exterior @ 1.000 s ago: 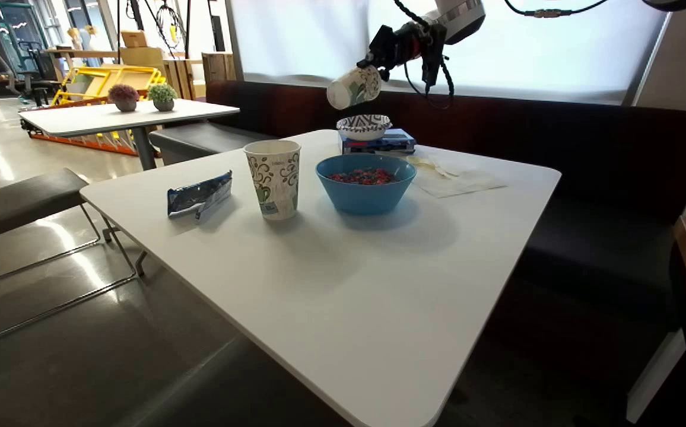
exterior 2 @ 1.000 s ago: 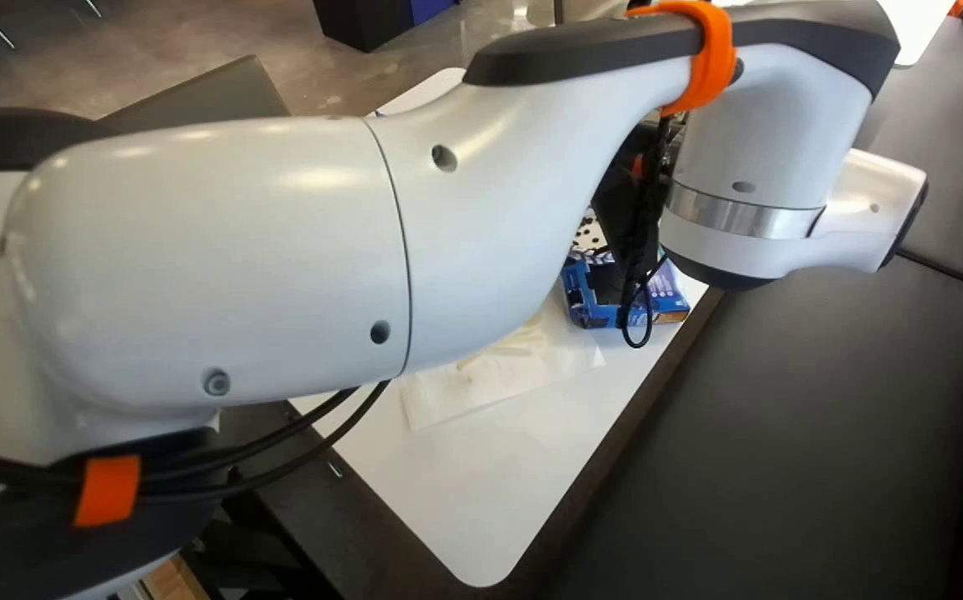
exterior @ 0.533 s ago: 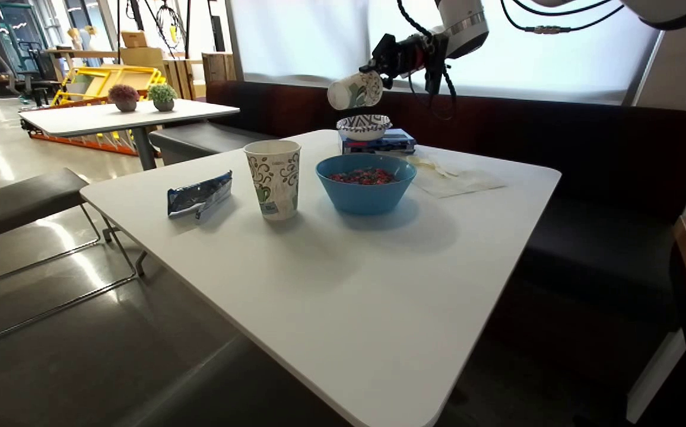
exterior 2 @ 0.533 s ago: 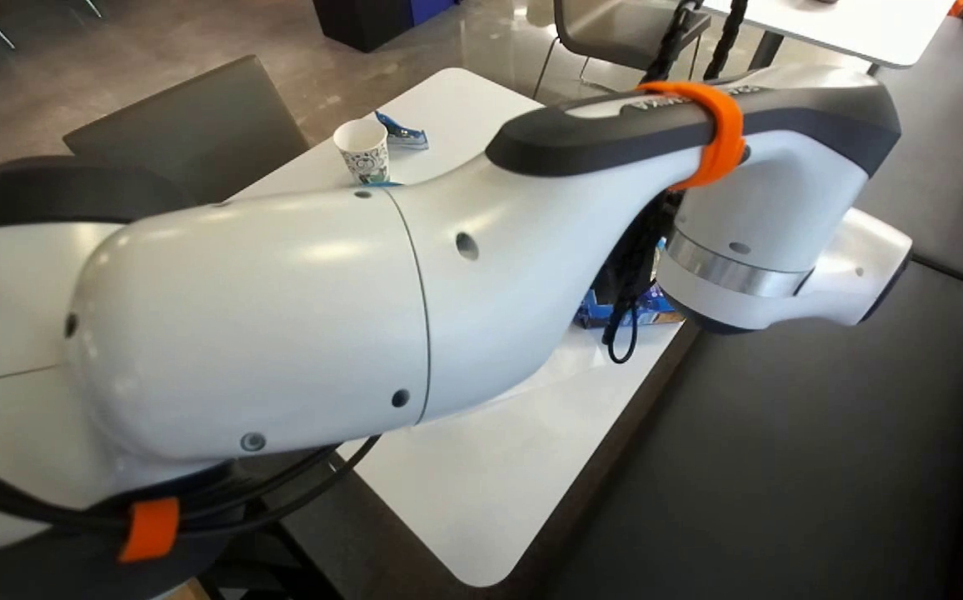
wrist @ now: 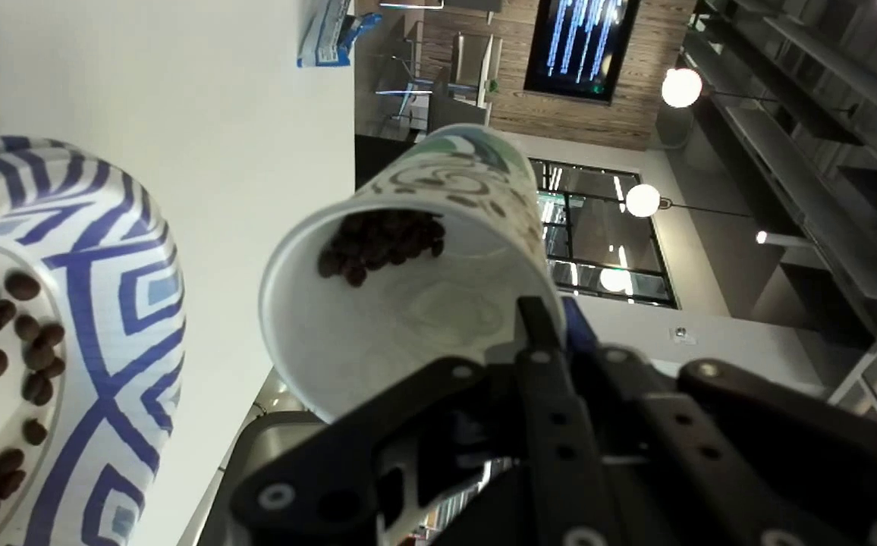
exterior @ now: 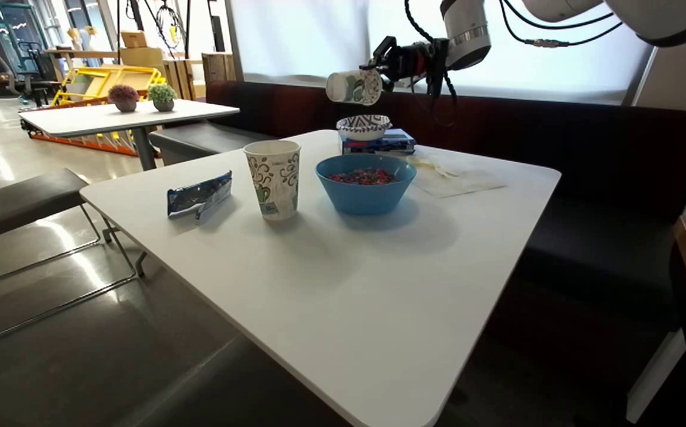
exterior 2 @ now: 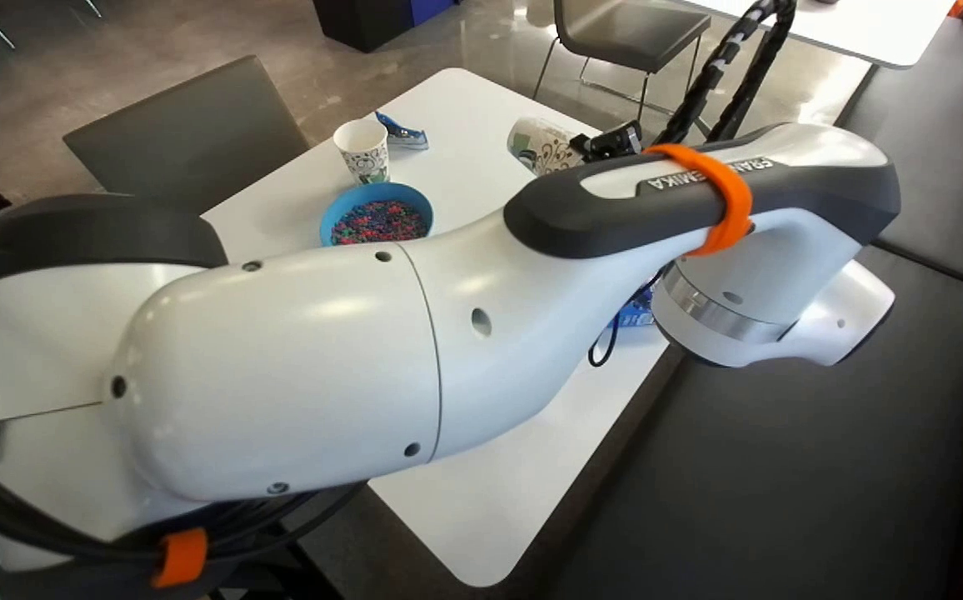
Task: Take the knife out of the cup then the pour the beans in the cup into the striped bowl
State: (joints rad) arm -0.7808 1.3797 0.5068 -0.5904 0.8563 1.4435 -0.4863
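Main risk: beans [wrist: 381, 243] missing the striped bowl [wrist: 116, 345]. They sit in one clump along the wall of the cup [wrist: 431, 303], so w/ more tilt they'll prob. let go all at once; if the mouth isn't over the bowl by then, some land on the table [exterior: 319, 267]. Bowl looks shallow too, so a fast dump could bounce a few out. Also poss.: cup twists or buckles, b/c it looks like thin paper & it's held at the rim only. And the bowl seems set on a blue box [exterior: 399, 142], so a low bump could tip it.

Pos.: gripper [wrist: 556, 318] is clamped on the cup's rim, one jaw inside the wall, the other outside. Cup lies approx. level, base pointing away from the gripper, mouth facing back toward it. Bowl is lower, apart from both; can't tell if it's straight under the mouth. Some beans are in it already, so pour's prob. partway. Knife: can't make it out in any view.
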